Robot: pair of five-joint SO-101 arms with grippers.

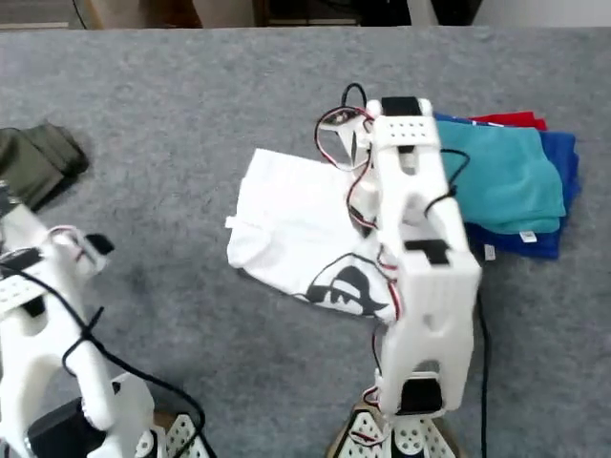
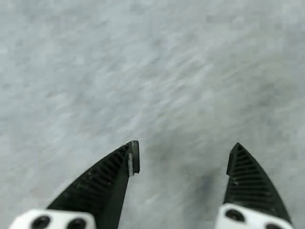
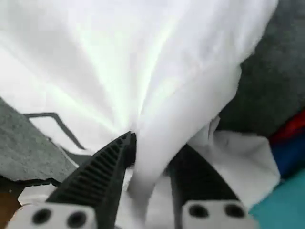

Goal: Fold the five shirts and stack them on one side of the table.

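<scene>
The right gripper (image 3: 155,148) is sitting closest to its wrist camera. Its jaws are clamping a bunched ridge of the white shirt (image 3: 143,57), and the cloth is fanning out beyond the tips. In the high view the right arm (image 1: 420,248) is stretching up the middle-right of the frame and covering that shirt's right-hand edge. The white shirt (image 1: 291,215) is lying at centre frame on the grey worktop (image 1: 191,95), its long axis slanting from upper left to lower right. Just to its right a folded stack is resting: a teal shirt (image 1: 501,176) over a blue shirt (image 1: 563,157), with a red shirt (image 1: 511,119) peeking out behind. The left gripper (image 2: 185,145) is hanging over bare worktop with its jaws apart and nothing between them. The left arm (image 1: 48,305) is standing at lower left, well apart from the white shirt. A crumpled olive shirt (image 1: 38,162) is waiting at the upper left edge. The stack is lying rightward of the clamped edge, so the right arm is probably the better placed to carry cloth that way.
</scene>
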